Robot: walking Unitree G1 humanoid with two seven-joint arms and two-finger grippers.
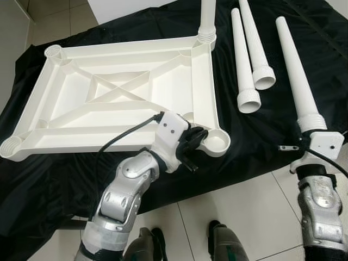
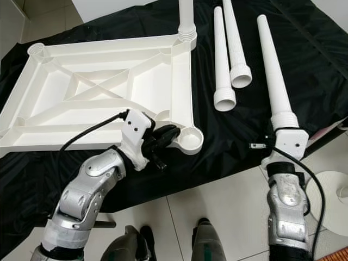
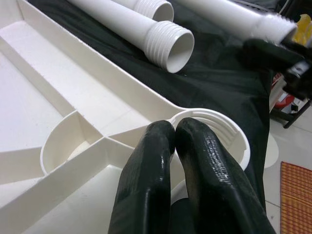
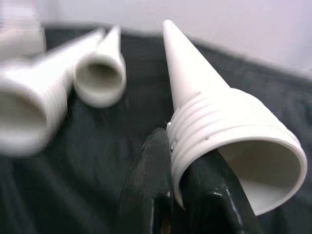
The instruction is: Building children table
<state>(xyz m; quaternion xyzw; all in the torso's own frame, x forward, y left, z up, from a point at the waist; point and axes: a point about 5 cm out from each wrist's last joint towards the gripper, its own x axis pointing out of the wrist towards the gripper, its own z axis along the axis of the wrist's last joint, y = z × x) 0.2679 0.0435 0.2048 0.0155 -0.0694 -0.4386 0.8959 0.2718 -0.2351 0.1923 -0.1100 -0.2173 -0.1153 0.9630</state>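
**Bracing the upturned tabletop while lifting a leg**

Left gripper (image 1: 197,142), fingers pressed together with nothing between them, tips resting on the rim of the near corner socket (image 1: 217,142) of the tabletop (image 1: 117,95). Probably placed there to steady the top so a leg can be screwed in. Glossy black rubbery fingers (image 3: 161,170) against matte white moulded plastic.

Tabletop lying underside up on a black cloth (image 1: 261,141) draped over a raised surface. Shallow tray shape, stiffened by crossing diagonal ribs, with a round threaded cup at each corner. One leg already standing upright in the far corner socket (image 1: 207,37), so judged one of four fitted.

Right gripper (image 2: 274,130), pinching the threaded wide end of a leg (image 2: 270,65), one finger inside the hollow mouth and one outside against the ridges. Held at the thick end presumably so the thread can be carried to the near socket, well apart from it at present. Leg a long hollow cone, smooth, tapering to a blunt tip, ringed with coarse screw ridges at the base.

Two more legs (image 1: 247,49) lying side by side on the cloth between tabletop and held leg, open ends toward the robot.

Pale tiled floor (image 1: 239,217) below.
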